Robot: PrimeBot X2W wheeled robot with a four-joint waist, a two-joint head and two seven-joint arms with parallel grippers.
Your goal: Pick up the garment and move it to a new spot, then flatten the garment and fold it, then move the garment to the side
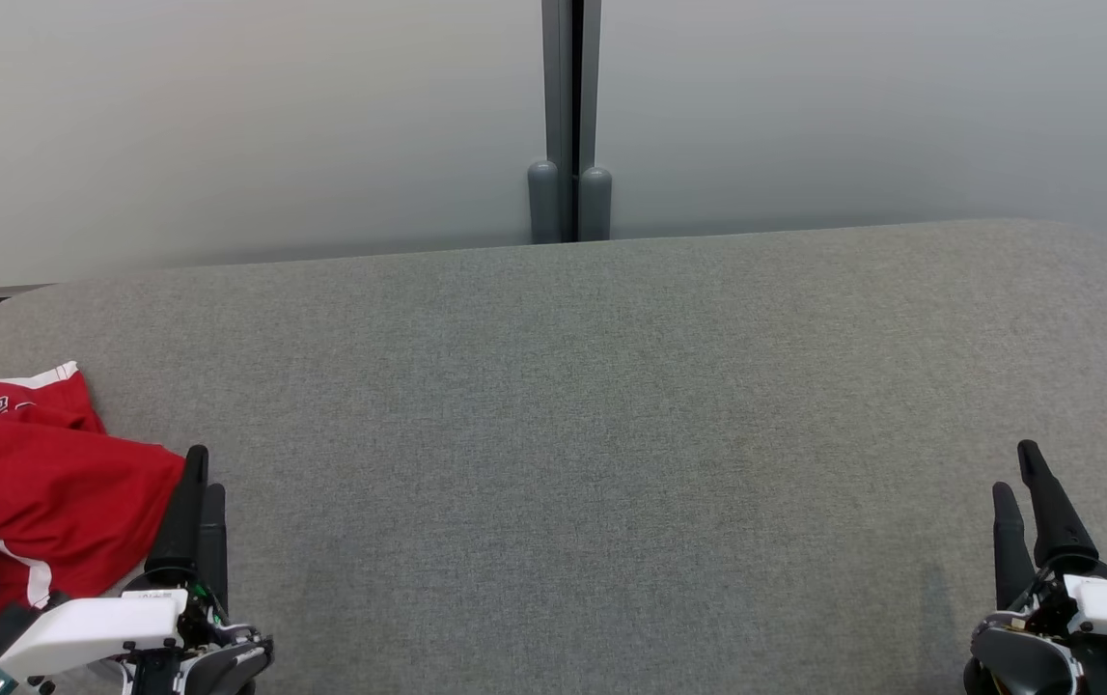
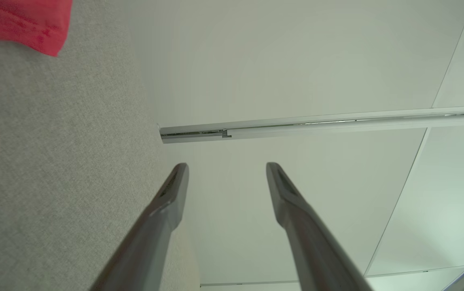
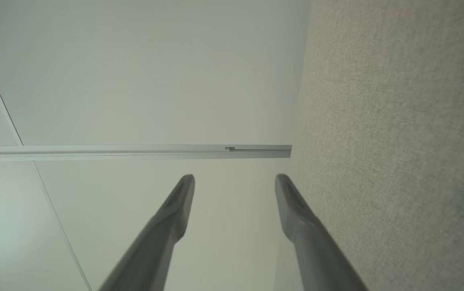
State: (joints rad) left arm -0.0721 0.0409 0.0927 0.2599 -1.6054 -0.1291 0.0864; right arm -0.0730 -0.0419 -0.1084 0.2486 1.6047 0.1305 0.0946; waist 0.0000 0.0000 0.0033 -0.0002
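Head view: red garment (image 1: 22,483) is lying crumpled at lower left of frame, close to the grey fabric table (image 1: 611,386) edge and just beside left gripper (image 1: 206,470). Right gripper (image 1: 1013,466) is waiting at lower right, well apart.

Left wrist view: fingers (image 2: 175,190) are standing apart w/ nothing between; cloth corner is showing upper left.

Right wrist view: jaws are likewise gaping, empty.

Risk, imo: a sideways nudge could be shoving the heap off the edge, or a pinch catching one layer only, so it's slipping on lift.
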